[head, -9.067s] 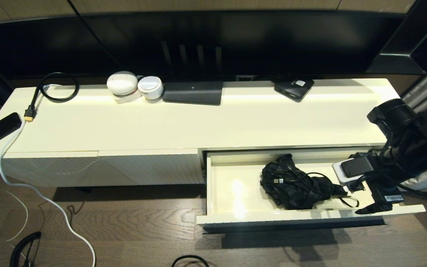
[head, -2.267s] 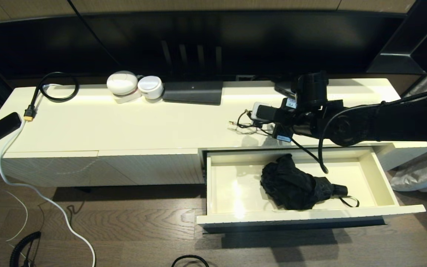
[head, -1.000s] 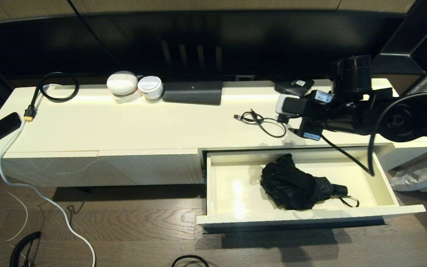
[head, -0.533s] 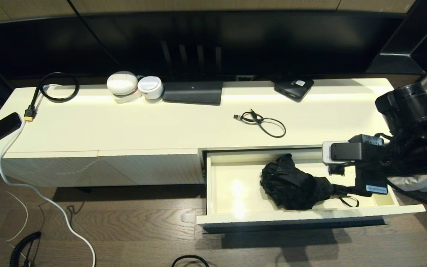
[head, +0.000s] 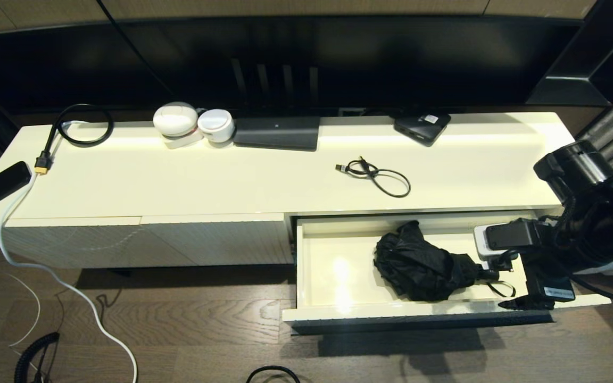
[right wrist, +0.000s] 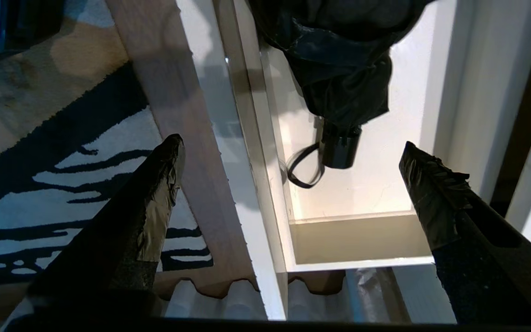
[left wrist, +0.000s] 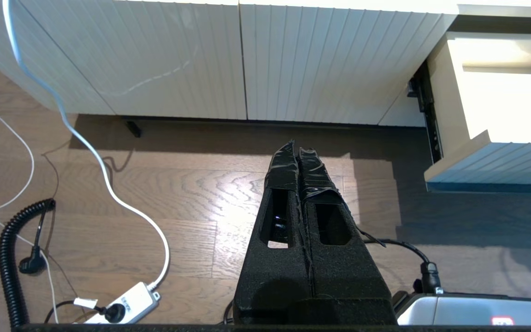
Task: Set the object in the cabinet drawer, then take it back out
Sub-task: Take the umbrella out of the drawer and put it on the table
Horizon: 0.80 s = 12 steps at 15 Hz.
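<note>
Take-out step looks done: short black cable lying on cabinet surface, well apart from open cabinet drawer. Right gripper over drawer's right end near folded black umbrella, jaws wide, empty. Left gripper parked over floor, jaws pressed together. Next likely: closing drawer or retracting.

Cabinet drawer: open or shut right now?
Open. The cabinet drawer is pulled well out from the cabinet, its cream inside exposed, with a folded black umbrella lying in it.

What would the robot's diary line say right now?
right gripper: open, above drawer's end | cable: on cabinet top | umbrella: in drawer
</note>
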### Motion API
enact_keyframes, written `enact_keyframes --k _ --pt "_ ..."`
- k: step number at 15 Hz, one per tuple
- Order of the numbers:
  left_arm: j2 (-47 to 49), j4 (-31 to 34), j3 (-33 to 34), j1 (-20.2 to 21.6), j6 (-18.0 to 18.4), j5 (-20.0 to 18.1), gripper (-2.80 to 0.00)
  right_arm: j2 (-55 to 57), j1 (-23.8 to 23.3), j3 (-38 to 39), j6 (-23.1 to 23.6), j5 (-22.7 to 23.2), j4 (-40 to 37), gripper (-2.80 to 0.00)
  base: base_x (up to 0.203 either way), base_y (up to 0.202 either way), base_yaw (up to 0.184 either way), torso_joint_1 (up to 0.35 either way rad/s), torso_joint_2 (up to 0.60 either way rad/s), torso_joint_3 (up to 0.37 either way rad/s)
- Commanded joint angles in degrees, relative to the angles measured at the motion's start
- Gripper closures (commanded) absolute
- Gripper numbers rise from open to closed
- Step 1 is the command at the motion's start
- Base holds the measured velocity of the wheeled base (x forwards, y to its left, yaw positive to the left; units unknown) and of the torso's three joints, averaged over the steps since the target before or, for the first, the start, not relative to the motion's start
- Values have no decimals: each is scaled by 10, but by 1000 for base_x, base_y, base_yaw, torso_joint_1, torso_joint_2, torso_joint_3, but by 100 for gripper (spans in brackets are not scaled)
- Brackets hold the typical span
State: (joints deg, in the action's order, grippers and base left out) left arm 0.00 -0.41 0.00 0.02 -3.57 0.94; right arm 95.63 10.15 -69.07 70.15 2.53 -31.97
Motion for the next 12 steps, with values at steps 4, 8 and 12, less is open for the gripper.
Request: enact_keyframes --k 4,8,12 --pt "0 0 0 0 0 0 0 56 -14 -39 46 29 -19 -280 0 0 0 0 0 0" --pt "0 0 0 0 0 0 0 82 -17 -61 86 36 -11 -280 0 0 0 0 0 0" --pt "0 -1 0 0 0 0 0 122 -17 -67 85 36 36 -280 0 0 0 0 0 0"
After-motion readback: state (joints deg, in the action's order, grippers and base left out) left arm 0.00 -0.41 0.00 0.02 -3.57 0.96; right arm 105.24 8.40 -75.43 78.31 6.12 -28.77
